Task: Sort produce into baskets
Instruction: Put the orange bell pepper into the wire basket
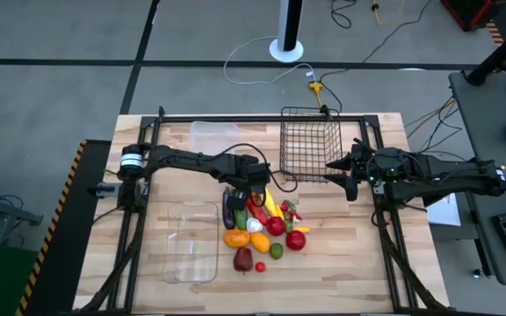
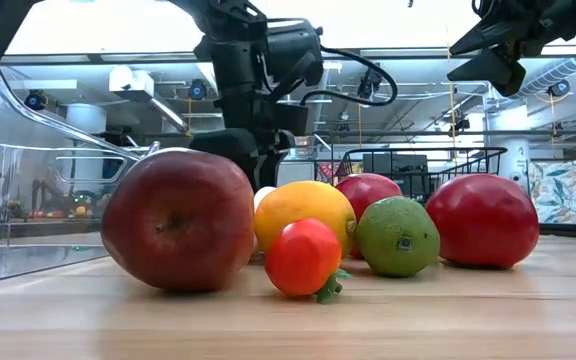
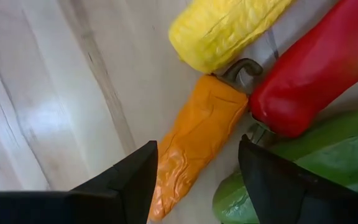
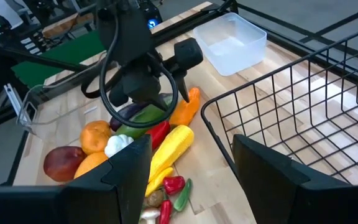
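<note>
The produce lies in a pile [image 1: 257, 224] at the table's middle. My left gripper [image 3: 197, 155] is open just above the pile's far end. Its fingers stand on either side of the narrow end of a long orange pepper [image 3: 197, 134], between a yellow corn-like piece [image 3: 225, 28], a red pepper [image 3: 316, 68] and a green cucumber [image 3: 303, 174]. My right gripper [image 4: 191, 149] is open and empty, held above the table at the right side of the black wire basket [image 1: 310, 145]. The clear tub [image 1: 213, 133] and the long clear tray [image 1: 191, 241] rest on the table.
In the low view a dark red apple [image 2: 178, 220], a small tomato [image 2: 303, 255], a lime [image 2: 398, 235] and a red tomato [image 2: 483, 220] lie on the pile's near side. Black frame rails [image 1: 385, 237] run along the table's sides. Bare wood [image 1: 341, 263] shows at the near right.
</note>
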Motion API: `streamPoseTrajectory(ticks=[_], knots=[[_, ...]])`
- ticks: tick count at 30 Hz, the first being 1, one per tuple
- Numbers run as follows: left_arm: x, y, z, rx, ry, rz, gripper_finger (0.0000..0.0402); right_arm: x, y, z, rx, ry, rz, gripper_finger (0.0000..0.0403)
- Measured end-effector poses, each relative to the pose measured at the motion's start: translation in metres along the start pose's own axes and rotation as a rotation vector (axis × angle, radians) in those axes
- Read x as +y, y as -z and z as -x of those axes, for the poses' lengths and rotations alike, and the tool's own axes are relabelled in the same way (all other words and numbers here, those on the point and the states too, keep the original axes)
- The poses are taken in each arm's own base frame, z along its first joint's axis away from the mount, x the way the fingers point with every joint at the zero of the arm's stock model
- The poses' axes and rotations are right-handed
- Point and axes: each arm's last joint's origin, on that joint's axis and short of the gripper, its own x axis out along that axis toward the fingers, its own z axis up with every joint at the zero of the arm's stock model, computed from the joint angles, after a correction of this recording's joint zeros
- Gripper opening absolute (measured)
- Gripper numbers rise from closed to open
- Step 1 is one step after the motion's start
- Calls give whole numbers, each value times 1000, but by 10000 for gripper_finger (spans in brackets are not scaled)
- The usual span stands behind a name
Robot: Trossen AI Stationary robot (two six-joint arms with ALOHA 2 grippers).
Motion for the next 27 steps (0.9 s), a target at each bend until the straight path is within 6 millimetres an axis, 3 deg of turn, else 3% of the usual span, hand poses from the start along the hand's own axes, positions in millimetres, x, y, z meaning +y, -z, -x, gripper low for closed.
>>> streamPoseTrajectory(ticks=[10, 27], knots=[[9, 2, -2, -16, -14, 16, 208, 0, 0, 0, 0, 0, 2, 217], [8, 2, -3, -39, 44, -3, 208, 0, 0, 0, 3, 1, 2, 217]])
